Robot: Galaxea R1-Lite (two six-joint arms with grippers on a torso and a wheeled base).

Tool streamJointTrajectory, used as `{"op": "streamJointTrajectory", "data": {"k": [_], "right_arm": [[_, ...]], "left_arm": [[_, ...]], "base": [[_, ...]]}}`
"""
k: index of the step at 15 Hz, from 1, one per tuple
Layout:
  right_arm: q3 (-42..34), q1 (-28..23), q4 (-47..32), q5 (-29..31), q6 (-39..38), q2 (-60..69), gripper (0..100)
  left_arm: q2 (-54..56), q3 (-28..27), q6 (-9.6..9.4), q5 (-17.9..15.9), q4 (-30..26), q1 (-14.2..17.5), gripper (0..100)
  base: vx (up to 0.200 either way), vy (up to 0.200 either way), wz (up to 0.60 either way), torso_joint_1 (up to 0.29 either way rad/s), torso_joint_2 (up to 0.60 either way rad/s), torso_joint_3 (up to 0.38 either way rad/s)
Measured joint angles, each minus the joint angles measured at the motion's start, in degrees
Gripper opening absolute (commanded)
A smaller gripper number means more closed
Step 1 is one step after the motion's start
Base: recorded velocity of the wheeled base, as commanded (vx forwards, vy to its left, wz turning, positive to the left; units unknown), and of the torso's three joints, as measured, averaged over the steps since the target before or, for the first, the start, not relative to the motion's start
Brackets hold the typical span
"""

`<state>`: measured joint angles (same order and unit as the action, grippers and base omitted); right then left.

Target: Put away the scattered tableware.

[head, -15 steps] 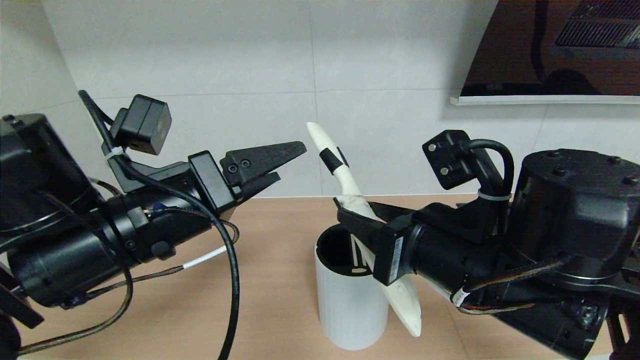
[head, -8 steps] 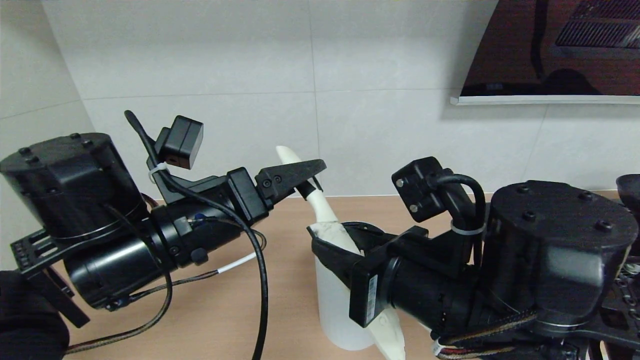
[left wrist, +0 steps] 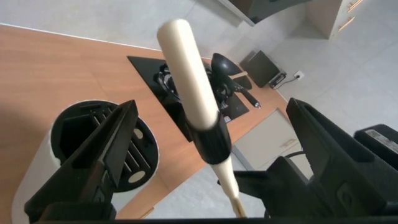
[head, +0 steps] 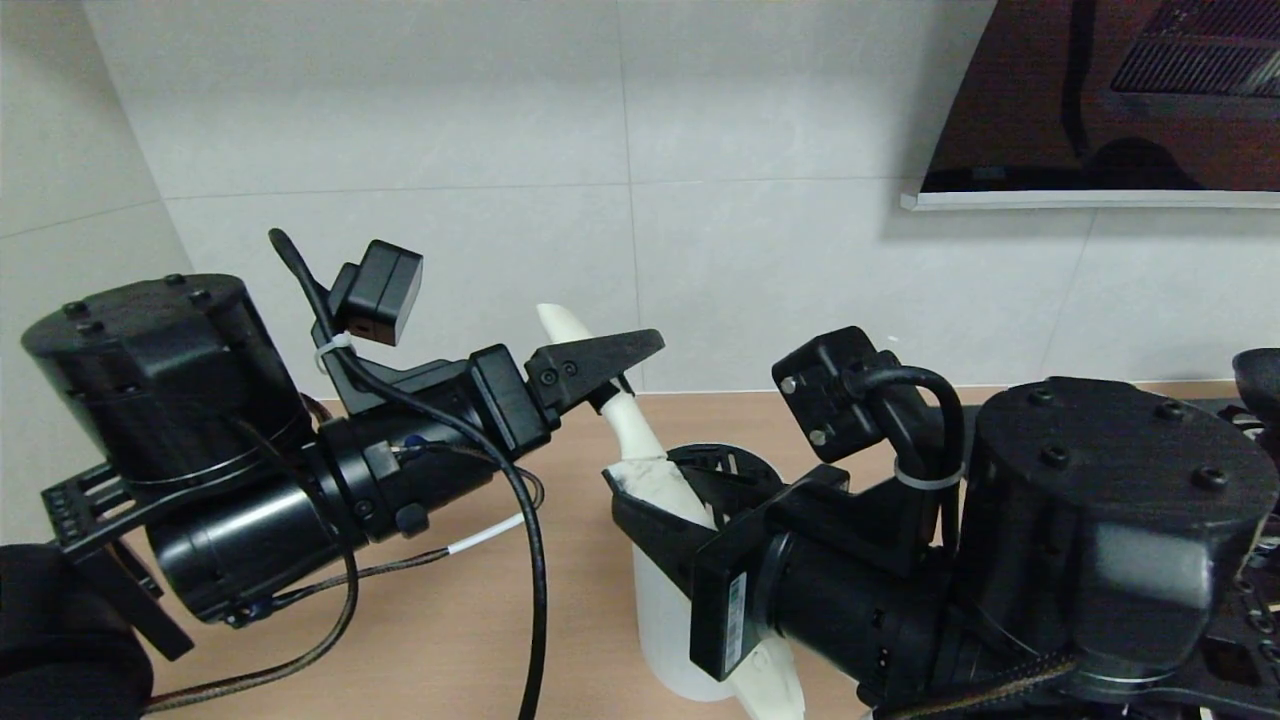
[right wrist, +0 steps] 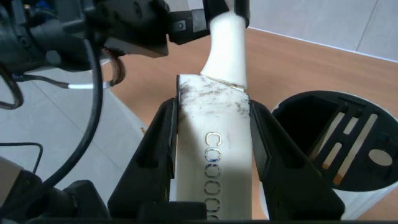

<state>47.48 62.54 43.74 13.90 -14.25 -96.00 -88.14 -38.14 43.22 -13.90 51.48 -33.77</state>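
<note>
the right gripper (head: 640, 490) (right wrist: 214, 140) is clamped on the broad flat part of a white knife with a black band round its handle (head: 640, 440) (left wrist: 186, 68) (right wrist: 227, 43), a finger pressed to each side. the knife is held in the air, tilted, its handle slanting up toward the left gripper (head: 620, 375) (left wrist: 214, 137). that gripper's fingers stand wide apart on either side of the banded handle, clear of it. just below the knife, a white cylindrical utensil holder with a black slotted insert (head: 665, 610) (left wrist: 43, 149) (right wrist: 373, 205) stands upright near an edge of the light wooden counter (head: 440, 620).
</note>
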Motion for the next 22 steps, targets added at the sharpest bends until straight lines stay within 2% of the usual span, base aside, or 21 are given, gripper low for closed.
{"op": "streamJointTrajectory", "data": {"k": [2,3,18,19,22], "right_arm": [[-0.05,0.16,0.0,0.0,0.0,0.0,0],[-0.1,0.17,0.0,0.02,0.0,0.02,0],[-0.29,0.09,0.07,0.52,0.07,0.2,0],[-0.27,0.05,0.1,0.66,0.09,0.22,100],[-0.24,-0.06,0.02,1.07,0.0,0.22,100]], "left_arm": [[-0.12,0.09,-0.02,0.02,0.0,-0.27,100],[-0.21,0.13,-0.05,0.0,-0.02,-0.4,0],[0.16,0.2,-0.02,-0.13,-0.05,-0.85,0],[0.24,0.13,0.0,-0.11,-0.06,-0.85,0],[0.6,-0.09,-0.06,0.11,-0.06,-1.17,0]], "base": [[0.0,0.0,0.0,0.0,0.0,0.0],[0.0,0.0,0.0,0.0,0.0,0.0],[0.0,0.0,0.0,0.0,0.0,0.0],[0.0,0.0,0.0,0.0,0.0,0.0],[0.0,0.0,0.0,0.0,0.0,0.0]]}}
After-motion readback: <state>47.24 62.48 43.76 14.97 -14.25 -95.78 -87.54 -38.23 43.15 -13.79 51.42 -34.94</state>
